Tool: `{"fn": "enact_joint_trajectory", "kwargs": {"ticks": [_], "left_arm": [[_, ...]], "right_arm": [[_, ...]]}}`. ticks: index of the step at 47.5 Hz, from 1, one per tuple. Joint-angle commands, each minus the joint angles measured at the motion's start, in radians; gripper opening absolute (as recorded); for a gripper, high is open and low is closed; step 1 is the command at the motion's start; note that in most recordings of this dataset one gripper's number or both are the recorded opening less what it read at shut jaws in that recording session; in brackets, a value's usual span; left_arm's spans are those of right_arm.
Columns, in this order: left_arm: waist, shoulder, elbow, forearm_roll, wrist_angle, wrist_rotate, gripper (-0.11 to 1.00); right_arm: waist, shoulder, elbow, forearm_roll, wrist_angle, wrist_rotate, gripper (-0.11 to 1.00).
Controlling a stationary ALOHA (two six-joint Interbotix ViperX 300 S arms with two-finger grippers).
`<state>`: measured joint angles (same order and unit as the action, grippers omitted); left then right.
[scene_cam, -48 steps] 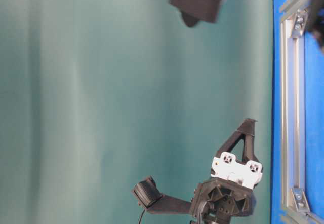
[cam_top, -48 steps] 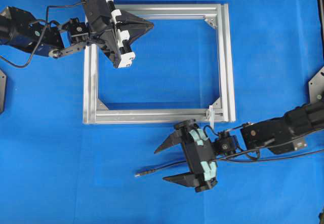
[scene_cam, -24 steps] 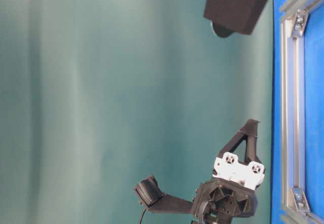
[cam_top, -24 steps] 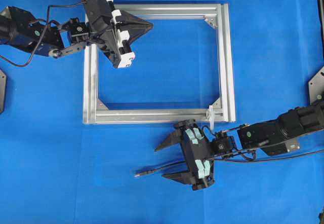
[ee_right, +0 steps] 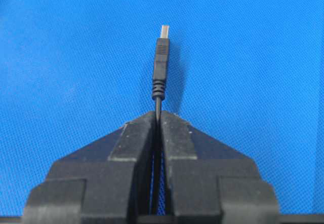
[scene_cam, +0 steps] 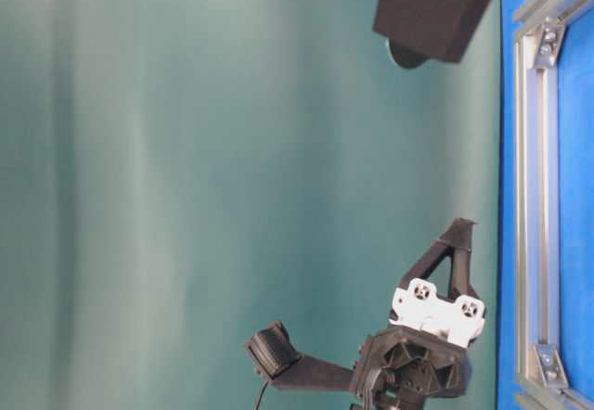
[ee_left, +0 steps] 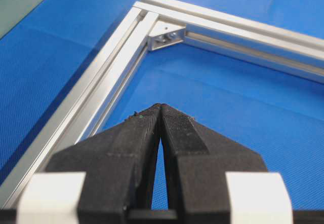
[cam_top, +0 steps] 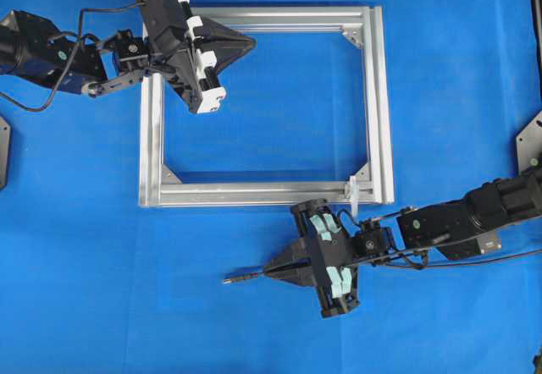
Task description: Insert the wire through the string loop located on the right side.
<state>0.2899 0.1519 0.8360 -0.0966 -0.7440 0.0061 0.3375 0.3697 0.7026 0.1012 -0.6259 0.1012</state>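
The wire lies on the blue mat in front of the silver frame, its plug pointing left. My right gripper is shut on the wire just behind the plug. In the right wrist view the plug sticks out straight ahead of the right gripper, with the cable pinched between the jaws. The string loop is a small white piece at the frame's near right corner, just above and right of that gripper. My left gripper hovers shut and empty over the frame's far left corner.
The wire's tail trails off to the right under the right arm. Grey corner brackets sit inside the frame. The table-level view has the left gripper raised above the frame rail. Blue mat surrounds the frame.
My right gripper's fingers were spread wide either side of the wire and have now closed on it. The left arm has stayed still.
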Motion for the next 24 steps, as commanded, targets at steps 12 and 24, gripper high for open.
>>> {"fn": "enact_joint_trajectory", "kwargs": {"ticks": [12,24], "left_arm": [[0.006,-0.032,-0.012,0.003,-0.005,0.000,0.00],[0.006,-0.032,-0.012,0.003,-0.005,0.000,0.00]], "right_arm": [[0.006,-0.072,-0.003,-0.002,0.015,0.000,-0.04],[0.008,-0.213,-0.005,-0.002,0.152,-0.003,-0.03]]}}
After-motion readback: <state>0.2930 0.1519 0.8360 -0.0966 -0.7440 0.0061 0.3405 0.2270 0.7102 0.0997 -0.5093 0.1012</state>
